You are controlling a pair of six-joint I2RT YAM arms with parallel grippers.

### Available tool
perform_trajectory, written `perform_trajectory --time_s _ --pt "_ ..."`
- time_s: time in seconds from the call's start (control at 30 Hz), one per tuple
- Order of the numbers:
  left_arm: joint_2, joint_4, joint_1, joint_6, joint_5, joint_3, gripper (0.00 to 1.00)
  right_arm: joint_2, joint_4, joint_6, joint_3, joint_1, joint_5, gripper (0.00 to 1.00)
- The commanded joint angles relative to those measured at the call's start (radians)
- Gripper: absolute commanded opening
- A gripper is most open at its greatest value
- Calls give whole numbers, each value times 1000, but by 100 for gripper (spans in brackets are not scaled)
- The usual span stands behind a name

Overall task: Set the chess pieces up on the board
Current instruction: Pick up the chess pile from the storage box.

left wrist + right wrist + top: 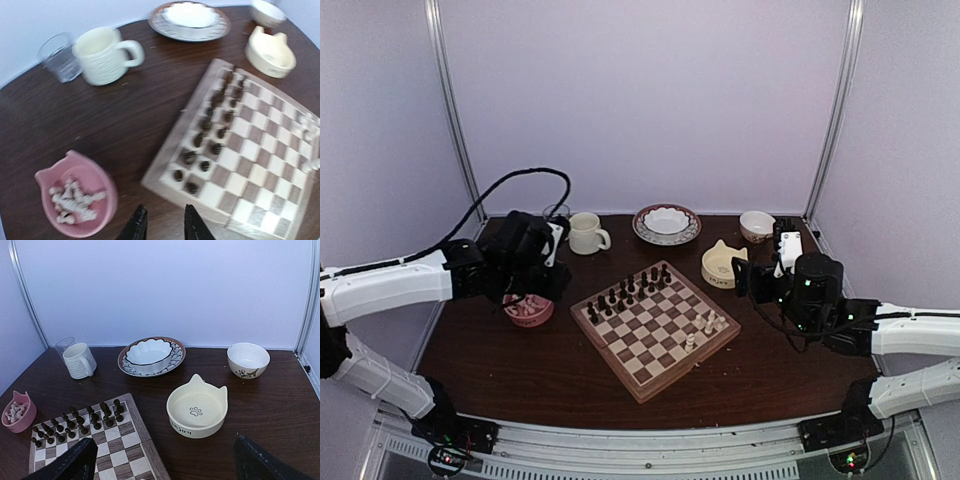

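– left gripper (165, 227) hangs just left of the board (250, 165), its fingers a little apart and nothing between them. what can go wrong?
– under it stands the pink bowl (95, 172), and the chess pieces (75, 200) lie in it in a tangled heap. i think the fingers may take two at once, or push the bowl against the board's rim.
– and the right gripper (164, 450)?
– spread wide and empty, just right of the board. a few white pieces (705, 325) stand on the board's right corner, so a low pass could knock them down.
– and further on?
– the dark pieces (200, 140) fill two rows at the board's far-left edge. a dropped piece may roll into them. the mug (102, 57) beyond the board is well apart, so no danger there.
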Motion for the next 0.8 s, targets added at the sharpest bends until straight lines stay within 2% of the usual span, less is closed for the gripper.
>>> perform_trajectory --time_s 0.0,0.07,0.13,0.23,0.37,0.5,0.77 --pt "-149 -30 162 -171 -83 -159 27 -1 3 4 -1 -6 -4 98" --pt "-203 5 194 -218 -129 -220 30 2 6 3 -1 -6 -3 98" --pt "-238 36 212 -285 -185 -267 50 7 7 1 1 -6 -4 98" --pt "-245 38 223 -375 -258 -290 57 8 7 1 1 -6 -2 98" --pt "-162 -71 264 -499 -267 -229 57 5 7 2 0 -5 -2 98" --pt "-28 -208 319 -609 -232 -119 54 6 6 3 0 -6 -3 98" --pt "142 -131 375 -648 -60 -63 49 5 6 4 0 -6 -6 98"
